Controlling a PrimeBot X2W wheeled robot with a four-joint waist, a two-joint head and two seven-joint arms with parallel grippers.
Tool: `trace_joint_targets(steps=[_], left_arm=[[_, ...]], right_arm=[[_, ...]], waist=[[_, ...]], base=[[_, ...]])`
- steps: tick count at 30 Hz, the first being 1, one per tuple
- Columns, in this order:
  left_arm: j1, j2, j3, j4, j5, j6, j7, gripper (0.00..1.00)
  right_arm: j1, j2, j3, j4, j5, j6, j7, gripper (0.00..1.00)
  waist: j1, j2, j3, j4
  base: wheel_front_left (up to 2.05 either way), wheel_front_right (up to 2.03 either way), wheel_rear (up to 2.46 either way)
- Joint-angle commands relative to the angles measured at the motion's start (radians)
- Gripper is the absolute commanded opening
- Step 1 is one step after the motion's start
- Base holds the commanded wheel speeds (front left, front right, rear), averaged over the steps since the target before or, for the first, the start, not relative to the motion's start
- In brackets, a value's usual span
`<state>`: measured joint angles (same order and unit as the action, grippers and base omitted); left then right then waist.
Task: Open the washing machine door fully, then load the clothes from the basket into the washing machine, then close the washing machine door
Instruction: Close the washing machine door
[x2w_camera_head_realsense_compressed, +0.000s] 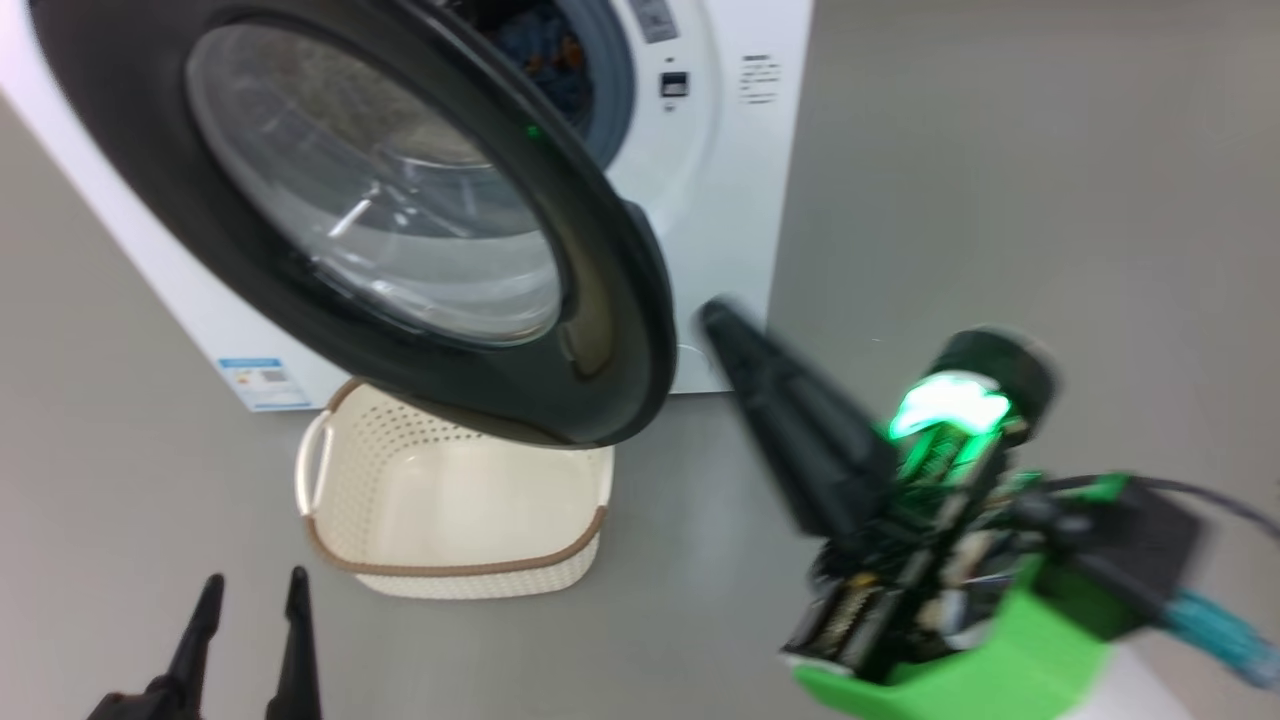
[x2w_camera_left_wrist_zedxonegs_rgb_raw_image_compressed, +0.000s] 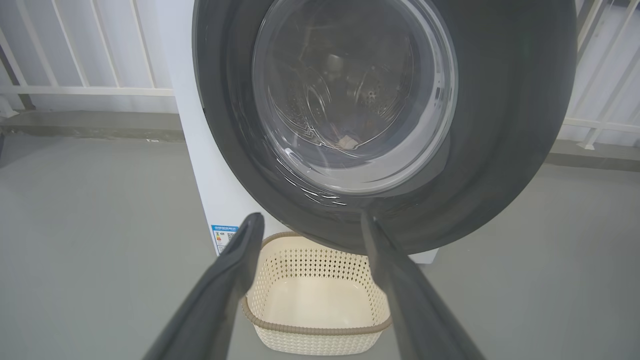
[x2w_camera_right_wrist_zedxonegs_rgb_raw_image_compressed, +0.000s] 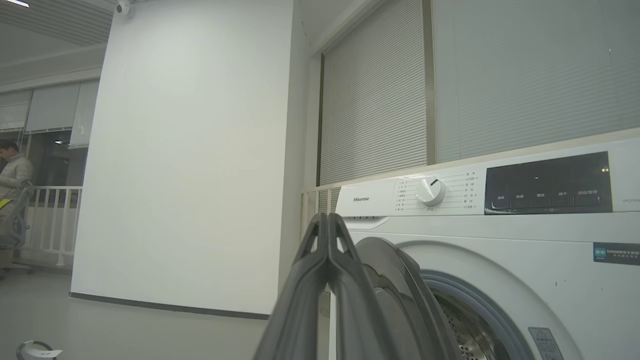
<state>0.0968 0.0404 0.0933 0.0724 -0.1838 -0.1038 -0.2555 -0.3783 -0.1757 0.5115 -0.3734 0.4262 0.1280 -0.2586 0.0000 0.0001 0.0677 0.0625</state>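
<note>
Low and to the left of the washing machine door (x2w_camera_head_realsense_compressed: 380, 200), the left jaws are hanging idle, their fingers (x2w_camera_head_realsense_compressed: 296, 630) standing wide apart and gripping nothing. Directly beneath the door's lower rim, the basket (x2w_camera_head_realsense_compressed: 440, 572) is sitting on the floor (x2w_camera_head_realsense_compressed: 1000, 200) with its inside showing bare. Behind the door, the clothes (x2w_camera_head_realsense_compressed: 545, 50) are showing as a dark blue bundle with orange flecks, so loading is looking finished and closing is what is waiting. The door is hanging about half swung, hinged on its left and presenting its free edge (x2w_camera_head_realsense_compressed: 640, 300) rightward, out from the washing machine (x2w_camera_head_realsense_compressed: 720, 200). Just right of that edge, the right jaws are pointing up and leftward at it, fingers (x2w_camera_head_realsense_compressed: 790, 410) pressed together on nothing. Blur is hiding whether the tips are touching the door. The right arm is lying far nearer than the left, so the push back toward the drum (x2w_camera_right_wrist_zedxonegs_rgb_raw_image_compressed: 462, 330) is likely falling to it. Below-left of the door, the blue label (x2w_camera_head_realsense_compressed: 262, 382) is coming out too small to read, as is the print (x2w_camera_head_realsense_compressed: 760, 78) right of the latch (x2w_camera_head_realsense_compressed: 674, 84). Above the door, the control panel (x2w_camera_right_wrist_zedxonegs_rgb_raw_image_compressed: 380, 205) is reading "Hisense" beside a white dial (x2w_camera_right_wrist_zedxonegs_rgb_raw_image_compressed: 430, 191), while the dark display (x2w_camera_right_wrist_zedxonegs_rgb_raw_image_compressed: 547, 182) is showing characters too fine to read.
</note>
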Motion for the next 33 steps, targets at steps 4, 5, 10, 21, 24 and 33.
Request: trace_joint_targets(steps=[4,5,10,21,24,33], left_arm=[[-0.066,0.01,-0.009,-0.012,-0.016,0.006,-0.006,1.0],[-0.073,0.01,-0.02,-0.01,-0.019,0.007,-0.006,1.0],[-0.111,0.01,-0.081,-0.002,-0.043,0.014,-0.006,1.0],[-0.176,0.01,-0.146,-0.001,-0.082,0.023,-0.006,1.0],[-0.191,0.01,-0.162,-0.006,-0.09,0.029,-0.006,1.0],[-0.238,0.01,-0.164,-0.024,-0.105,0.042,-0.006,1.0]], right_arm=[[-0.032,-0.011,0.111,0.085,0.033,0.003,-0.001,0.0],[-0.036,-0.015,0.137,0.117,0.04,0.003,0.001,0.0],[-0.051,-0.036,0.276,0.294,0.072,0.003,0.006,0.0],[-0.066,-0.061,0.316,0.486,0.086,0.003,0.001,0.0],[-0.079,-0.066,0.299,0.507,0.073,0.003,0.0,0.0],[-0.11,-0.067,0.187,0.514,0.023,0.003,-0.003,0.0]], waist=[[0.0,-0.0001,0.015,0.087],[0.0,-0.0001,0.02,0.103],[0.0,-0.0001,0.062,0.189],[0.0,-0.0001,0.159,0.288],[0.0,-0.0001,0.193,0.294],[0.0,-0.0001,0.277,0.274]], base=[[0.0,0.0,0.0],[0.0,0.0,0.0],[0.0,0.0,0.0],[0.0,0.0,0.0],[0.0,0.0,0.0],[0.0,0.0,0.0]])
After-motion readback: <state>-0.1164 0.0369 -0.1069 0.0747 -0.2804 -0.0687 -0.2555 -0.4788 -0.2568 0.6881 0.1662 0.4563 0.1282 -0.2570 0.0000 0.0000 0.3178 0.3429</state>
